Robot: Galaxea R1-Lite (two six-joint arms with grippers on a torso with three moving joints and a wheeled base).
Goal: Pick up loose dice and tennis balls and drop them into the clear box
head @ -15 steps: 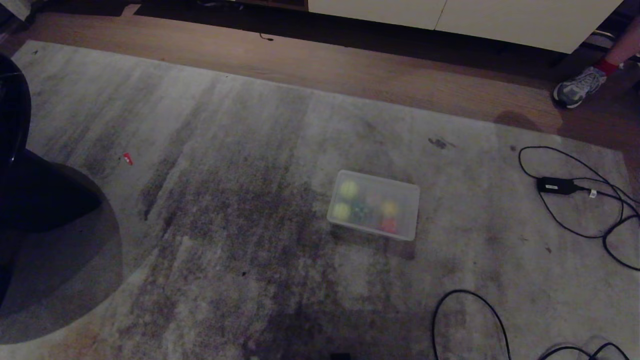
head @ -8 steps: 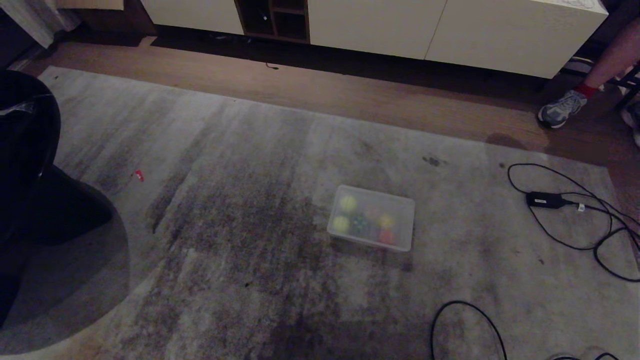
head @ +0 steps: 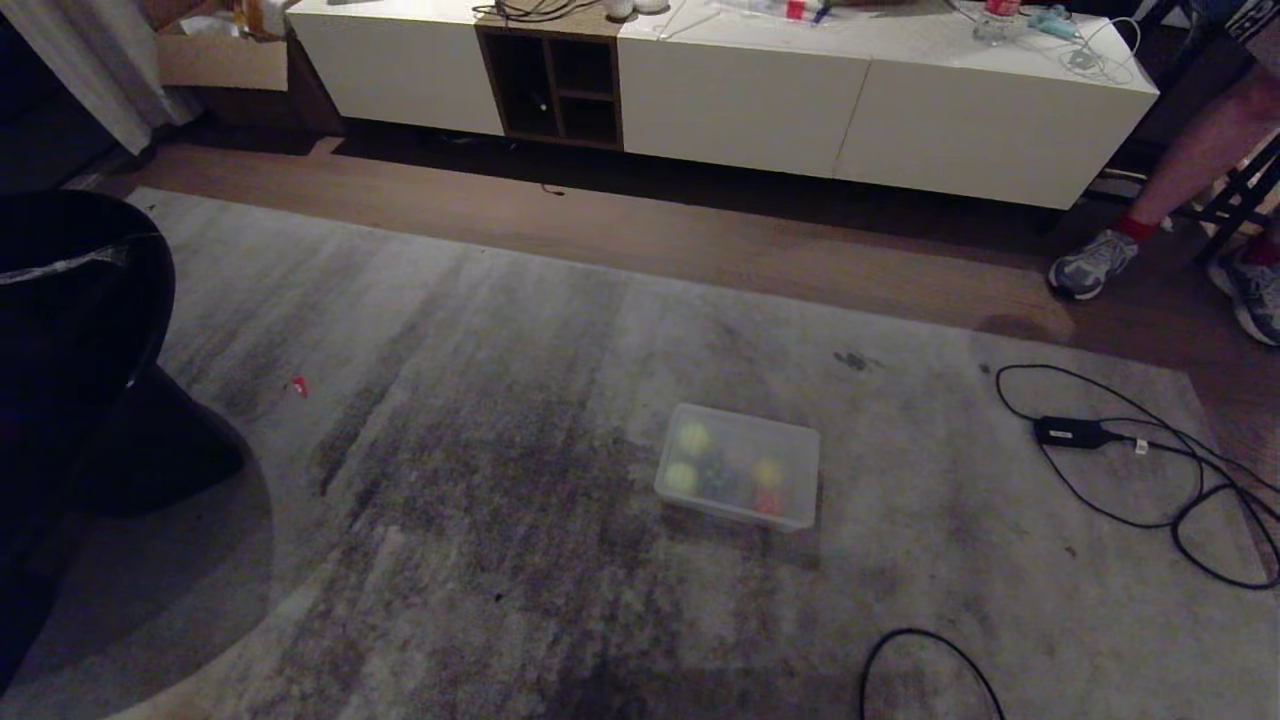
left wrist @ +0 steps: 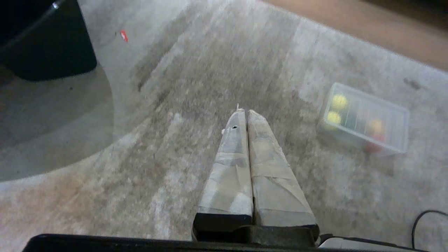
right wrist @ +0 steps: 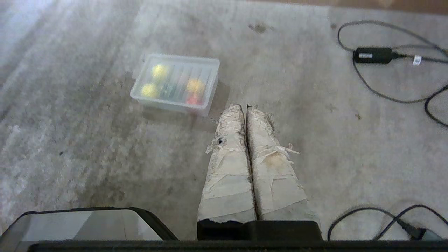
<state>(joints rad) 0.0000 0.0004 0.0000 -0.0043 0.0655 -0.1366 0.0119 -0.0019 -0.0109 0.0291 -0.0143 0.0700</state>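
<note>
The shallow translucent plastic clear box [head: 738,466] sits on the grey streaked rug [head: 520,400], a little right of centre and below the middle of the head view. A ribbed translucent lid covers it, so its contents show only as blurred colours: two yellow-green tennis balls [head: 693,438] at its left end, one behind the other, and the dice beside them, a dark green cube [head: 717,472] next to the balls, a yellow one [head: 768,471] and a red one [head: 768,500] toward the right end. A beige cube cannot be made out.

Neither arm appears in the head view. In its wrist view the left tool [left wrist: 244,111] hangs above bare rug with its two tape-wrapped fingers pressed together and empty, well apart from the box. The right tool [right wrist: 244,106] is likewise closed on nothing, its tips near the box's corner.

A black power adapter with looping cable [head: 1072,432] lies on the rug at the right. A long white cabinet [head: 740,95] spans the top of the frame, and a person's grey sneaker [head: 1092,264] rests on the wooden floor at the upper right.
</note>
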